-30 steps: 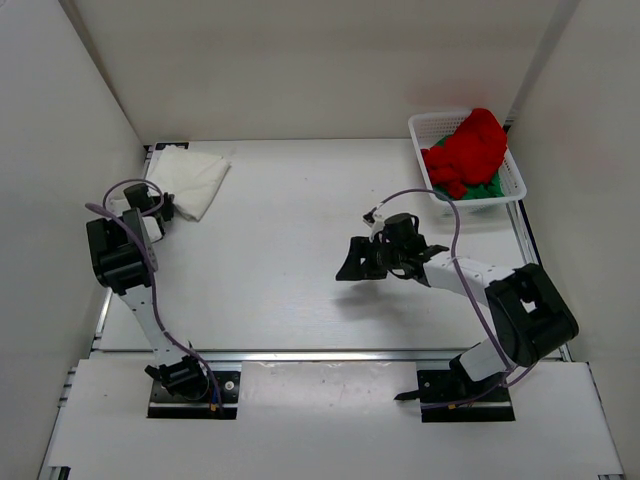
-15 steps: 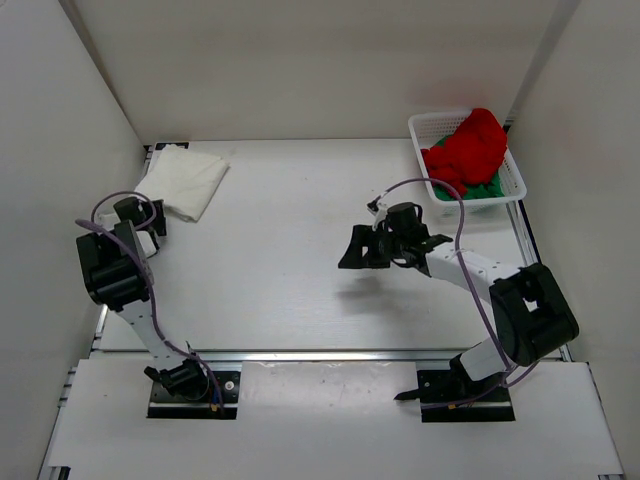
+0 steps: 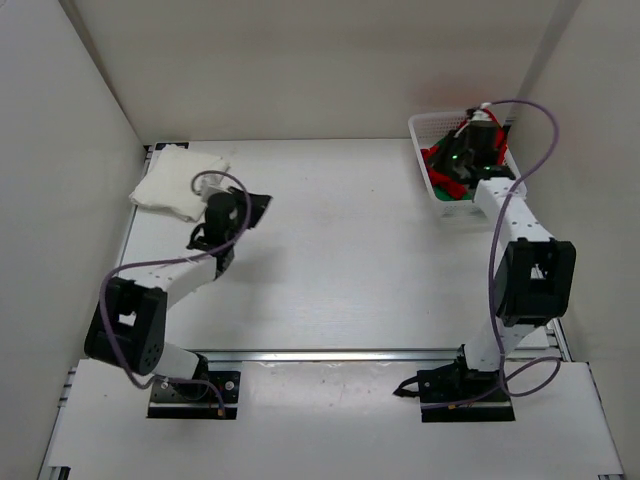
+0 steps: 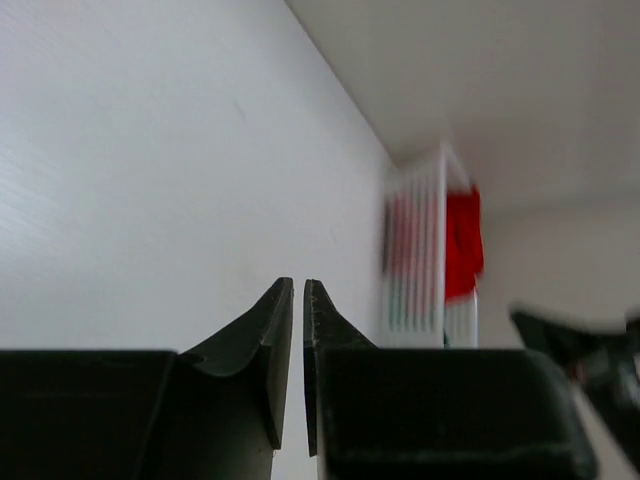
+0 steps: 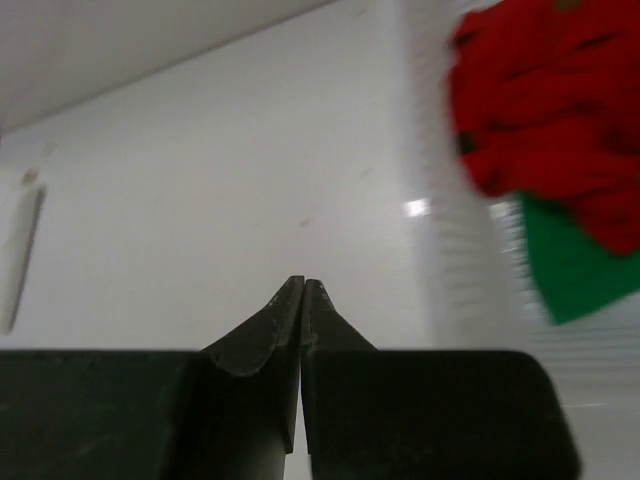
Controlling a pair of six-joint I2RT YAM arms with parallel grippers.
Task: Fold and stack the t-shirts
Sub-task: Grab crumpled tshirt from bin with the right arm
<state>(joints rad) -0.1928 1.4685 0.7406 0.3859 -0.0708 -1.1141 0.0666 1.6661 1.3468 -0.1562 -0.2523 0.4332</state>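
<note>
The white t-shirt (image 3: 178, 183) lies folded at the table's far left. Just to its right hangs my left gripper (image 3: 260, 204), pointing across the table. In the left wrist view its jaws (image 4: 298, 285) are shut to a thin slit with nothing between them. The red t-shirt (image 5: 555, 90) and the green t-shirt (image 5: 570, 265) lie bunched in the white mesh basket (image 3: 428, 120). My right gripper (image 3: 452, 165) reaches over that basket and hides most of the red cloth from above. Its jaws (image 5: 303, 283) are shut and hold nothing.
The basket (image 4: 420, 260) stands at the far right corner against the side wall. White walls close in the table on the left, back and right. A metal rail runs along the near edge by both arm bases.
My right arm swung from the middle of the table to over the basket and shut its jaws. My left arm moved from the left edge to the right of the white t-shirt, its jaws staying shut.
</note>
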